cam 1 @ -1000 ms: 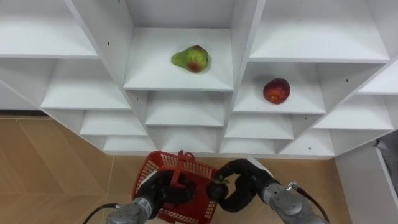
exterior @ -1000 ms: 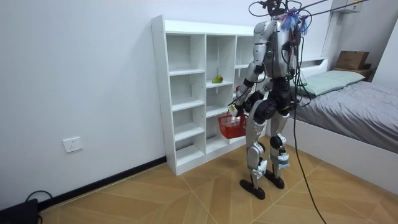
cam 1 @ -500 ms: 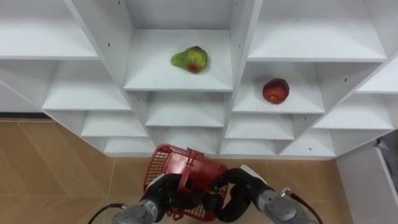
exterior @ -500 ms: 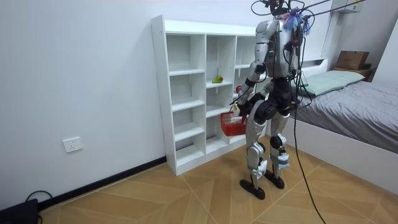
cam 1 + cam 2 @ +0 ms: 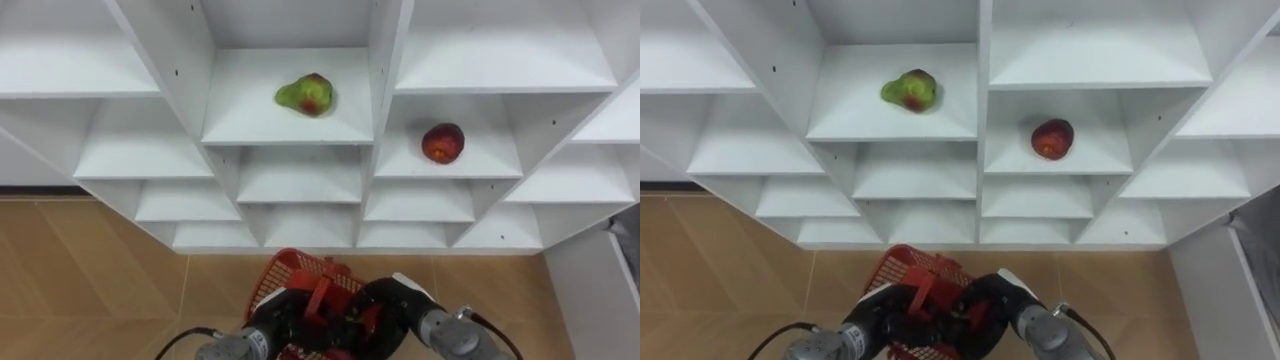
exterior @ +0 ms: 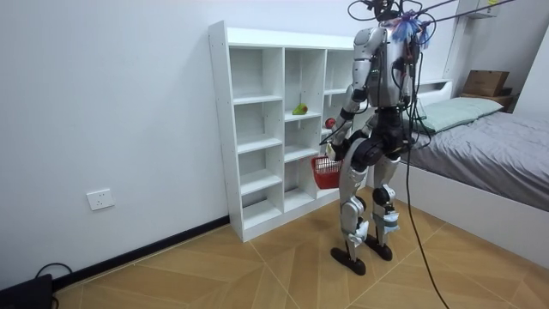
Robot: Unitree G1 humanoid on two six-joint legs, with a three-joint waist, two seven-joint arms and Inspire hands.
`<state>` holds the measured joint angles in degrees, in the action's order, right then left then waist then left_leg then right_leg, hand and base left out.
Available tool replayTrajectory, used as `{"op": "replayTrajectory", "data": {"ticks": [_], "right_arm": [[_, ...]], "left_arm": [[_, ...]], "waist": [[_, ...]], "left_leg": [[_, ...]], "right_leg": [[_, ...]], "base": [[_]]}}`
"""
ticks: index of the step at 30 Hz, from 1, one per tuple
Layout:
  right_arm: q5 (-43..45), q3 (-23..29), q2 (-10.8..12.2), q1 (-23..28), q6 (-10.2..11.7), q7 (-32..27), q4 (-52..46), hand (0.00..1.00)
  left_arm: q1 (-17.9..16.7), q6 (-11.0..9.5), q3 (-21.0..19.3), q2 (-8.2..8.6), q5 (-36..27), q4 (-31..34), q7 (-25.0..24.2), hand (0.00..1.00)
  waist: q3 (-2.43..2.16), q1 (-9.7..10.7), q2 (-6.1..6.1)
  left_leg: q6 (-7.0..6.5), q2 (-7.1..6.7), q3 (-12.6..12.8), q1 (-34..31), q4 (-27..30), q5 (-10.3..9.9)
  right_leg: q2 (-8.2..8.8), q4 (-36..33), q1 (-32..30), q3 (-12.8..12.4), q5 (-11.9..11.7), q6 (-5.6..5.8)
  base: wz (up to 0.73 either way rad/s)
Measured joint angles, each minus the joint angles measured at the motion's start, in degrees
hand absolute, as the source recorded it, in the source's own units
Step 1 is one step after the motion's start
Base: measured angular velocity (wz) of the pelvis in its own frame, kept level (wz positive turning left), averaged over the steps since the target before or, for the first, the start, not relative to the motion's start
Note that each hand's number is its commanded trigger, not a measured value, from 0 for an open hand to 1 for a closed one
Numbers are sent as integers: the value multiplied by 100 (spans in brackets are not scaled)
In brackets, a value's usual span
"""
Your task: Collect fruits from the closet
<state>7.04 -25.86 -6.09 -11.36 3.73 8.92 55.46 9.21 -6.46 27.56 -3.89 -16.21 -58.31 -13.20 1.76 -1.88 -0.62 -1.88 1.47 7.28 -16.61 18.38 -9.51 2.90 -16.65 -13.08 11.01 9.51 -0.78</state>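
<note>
Before the white open-fronted shelf unit (image 6: 221, 129), on a herringbone wooden floor (image 6: 257, 266), the robot stands upright and faces the compartments. A grey-covered bed (image 6: 489, 142) lies behind it toward the room view's right. A white wall socket (image 6: 100, 199) sits low on the wall at the room view's left.

Seen from the head camera, the shelf unit (image 5: 385, 100) spans the upper frame as four columns of white compartments above the floor (image 5: 90, 280).

The red wire basket (image 5: 290, 270) hangs below the shelves at the lower centre of the eye views, in front of the robot's body. In the room view the basket (image 6: 326, 174) is at about hip height, just before the lower compartments.

The left hand (image 5: 285, 318) enters from the lower left with its fingers curled round the basket's red handle. The right hand (image 5: 390, 305) enters from the lower right and rests over the basket's open top, close against the left hand. Its fingers bend down into the basket and are hidden there, so whether they grip anything cannot be told.

The green, red-blushed pear-shaped fruit (image 5: 307, 95) lies on a shelf in the second column from the left. The red apple (image 5: 442, 143) lies on a slightly lower shelf in the column to its right. Both fruits are well apart from the hands and the basket.
</note>
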Motion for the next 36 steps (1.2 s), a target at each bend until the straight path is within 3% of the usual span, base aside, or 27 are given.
{"op": "replayTrajectory", "data": {"ticks": [3,9,27,36], "right_arm": [[0,1,-2,-30,0,0,0,0],[-26,-1,14,-170,36,1,-2,0],[-23,-2,39,-194,48,-140,-58,0],[-41,-5,-128,-35,66,-131,-828,0]], "left_arm": [[6,0,86,-5,1,-16,-1,100],[67,-2,90,3,-4,-31,0,100],[171,-7,15,-83,-1,-26,1,100],[153,-24,-280,-210,17,33,287,100]], "waist": [[51,0,-2],[52,3,6],[28,-9,104],[-11,-7,78]], "left_leg": [[0,0,1,-24,-1,0],[-1,-2,4,-193,12,1],[-2,-1,3,-76,45,1],[-1,-18,-50,296,-82,1]], "right_leg": [[0,9,-21,1,5,1],[7,-7,-193,0,5,1],[9,5,-54,14,8,4],[3,136,340,67,10,10]], "base": [[0],[0],[0],[2]]}}
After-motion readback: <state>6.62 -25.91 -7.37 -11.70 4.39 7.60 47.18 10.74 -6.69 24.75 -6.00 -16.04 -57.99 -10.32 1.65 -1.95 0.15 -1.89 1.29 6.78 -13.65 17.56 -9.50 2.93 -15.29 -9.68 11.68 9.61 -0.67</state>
